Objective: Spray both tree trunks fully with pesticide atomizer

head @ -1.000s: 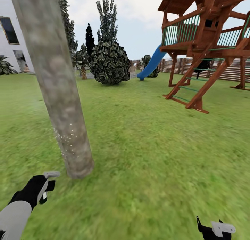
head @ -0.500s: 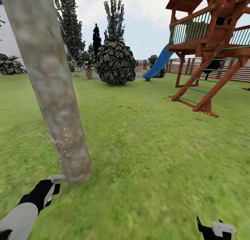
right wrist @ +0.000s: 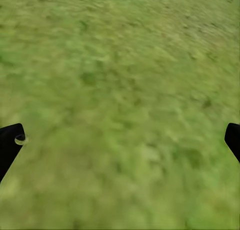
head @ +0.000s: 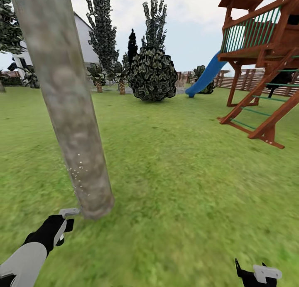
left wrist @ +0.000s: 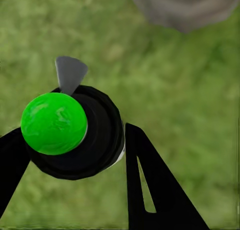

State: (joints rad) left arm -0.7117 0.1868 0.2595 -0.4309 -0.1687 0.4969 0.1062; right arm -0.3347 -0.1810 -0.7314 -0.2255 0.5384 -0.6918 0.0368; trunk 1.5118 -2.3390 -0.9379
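The left hand (left wrist: 75, 155) is clenched around the sprayer (left wrist: 70, 132), a black bottle with a green cap, whose grey nozzle (head: 69, 212) sits just beside the foot of the thick tree trunk (head: 68, 108). White droplets (head: 78, 176) speckle the bark low down. The right hand (right wrist: 120, 140) hangs released over the grass (head: 187, 174).

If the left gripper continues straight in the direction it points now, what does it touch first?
Probably the base of the tree trunk. The left gripper, shut on the atomizer, points at it, with a strip of grass between; depth is unclear, so it might meet the grass first.
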